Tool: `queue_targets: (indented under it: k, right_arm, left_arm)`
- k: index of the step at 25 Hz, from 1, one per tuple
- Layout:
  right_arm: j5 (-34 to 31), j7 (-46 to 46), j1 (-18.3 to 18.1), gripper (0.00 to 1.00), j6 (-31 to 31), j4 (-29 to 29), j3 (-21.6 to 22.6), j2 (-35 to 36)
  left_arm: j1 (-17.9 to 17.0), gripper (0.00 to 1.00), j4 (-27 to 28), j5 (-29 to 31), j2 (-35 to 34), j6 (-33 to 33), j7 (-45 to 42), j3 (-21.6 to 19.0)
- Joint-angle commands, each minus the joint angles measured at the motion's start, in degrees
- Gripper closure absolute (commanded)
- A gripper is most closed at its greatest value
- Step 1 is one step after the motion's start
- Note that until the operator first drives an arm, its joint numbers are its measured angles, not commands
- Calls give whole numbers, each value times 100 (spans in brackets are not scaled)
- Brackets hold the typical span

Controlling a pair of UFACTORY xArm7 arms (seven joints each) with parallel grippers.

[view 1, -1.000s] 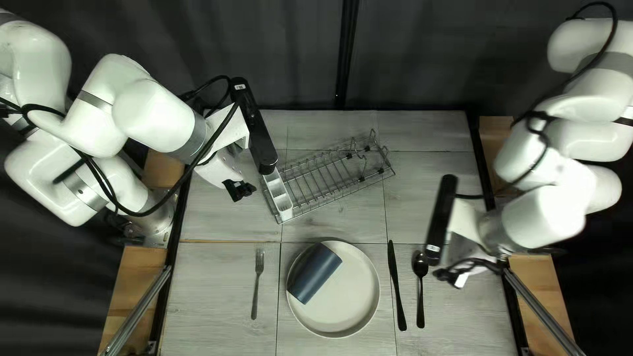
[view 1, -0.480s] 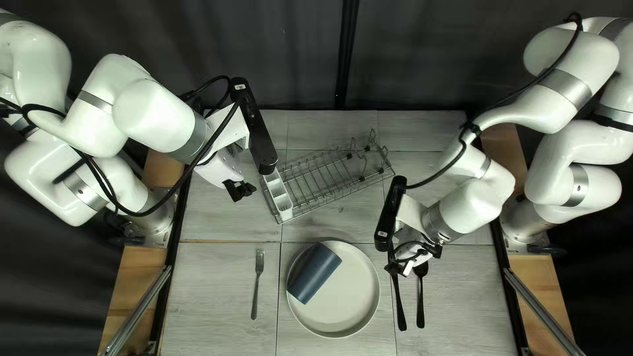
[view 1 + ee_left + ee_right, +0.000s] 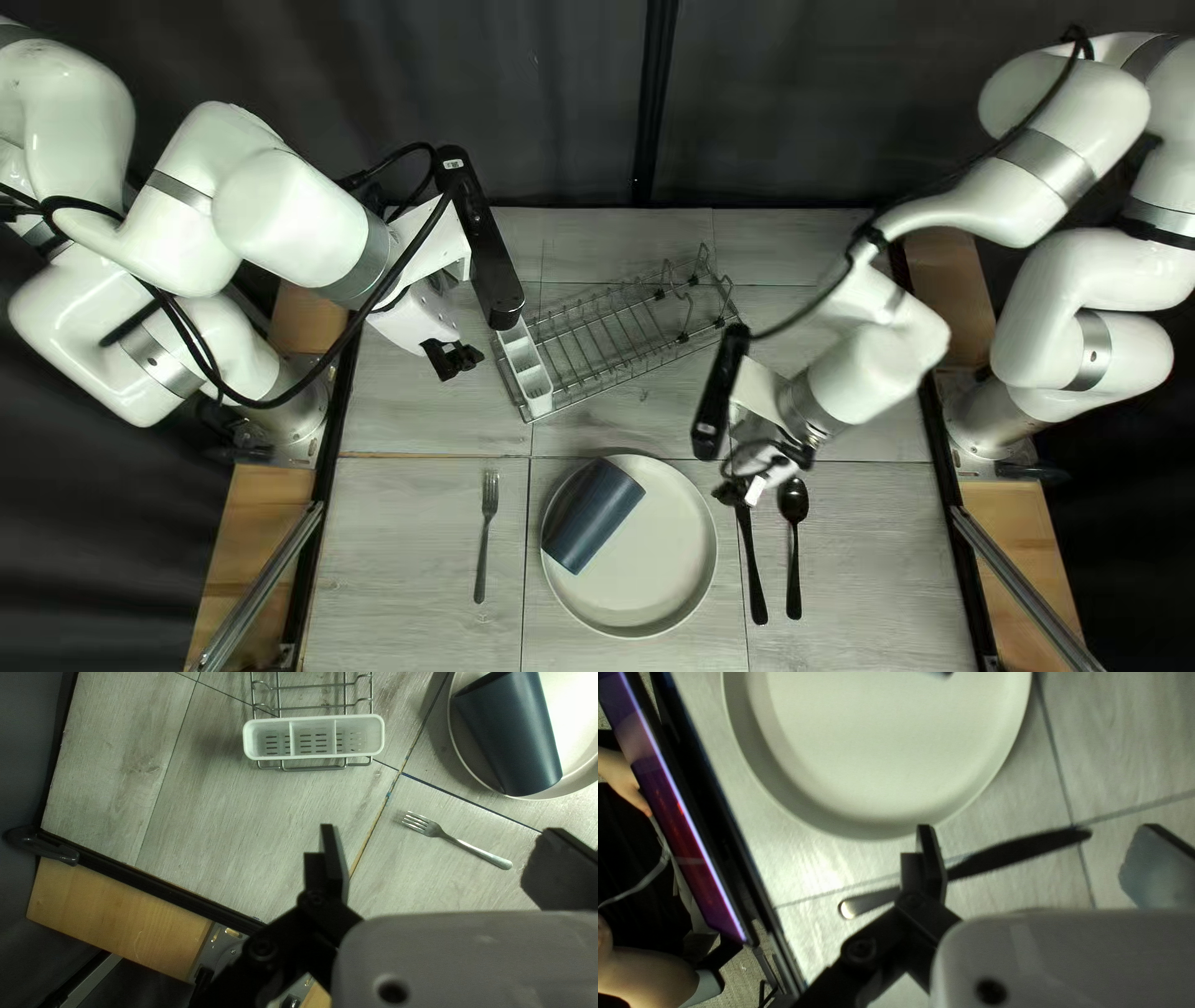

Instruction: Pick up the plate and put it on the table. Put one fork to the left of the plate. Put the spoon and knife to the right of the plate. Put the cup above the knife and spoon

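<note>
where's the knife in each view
Top left view: knife right of the plate, between it and the spoon, its far end partly hidden.
Left wrist view: not in it.
Right wrist view: beneath the right gripper, beside the plate; the knife passes behind one finger, with its blade showing between the two open fingers.
Shared landmark: the plate, at least partly in all three.
</note>
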Motion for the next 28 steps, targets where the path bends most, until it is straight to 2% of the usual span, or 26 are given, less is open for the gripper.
queue_targets:
  k: [1,7,13,21,28]
  right_arm:
    - [-325,29,567,0,-519,283,-826,-166]
    - [-916,432,1251,0,-1140,519,-1786,-294]
    - [-1936,1371,2319,0,-1659,836,-2886,-285]
    - [-2876,2013,3326,0,-1632,1413,-3672,230]
    - [-3175,2083,3878,0,-1505,1836,-3958,662]
  left_arm:
    - [0,0,0,0,0,0,0,0]
    - [0,0,0,0,0,0,0,0]
    - [0,0,0,0,0,0,0,0]
    - [0,0,0,0,0,0,0,0]
    - [0,0,0,0,0,0,0,0]
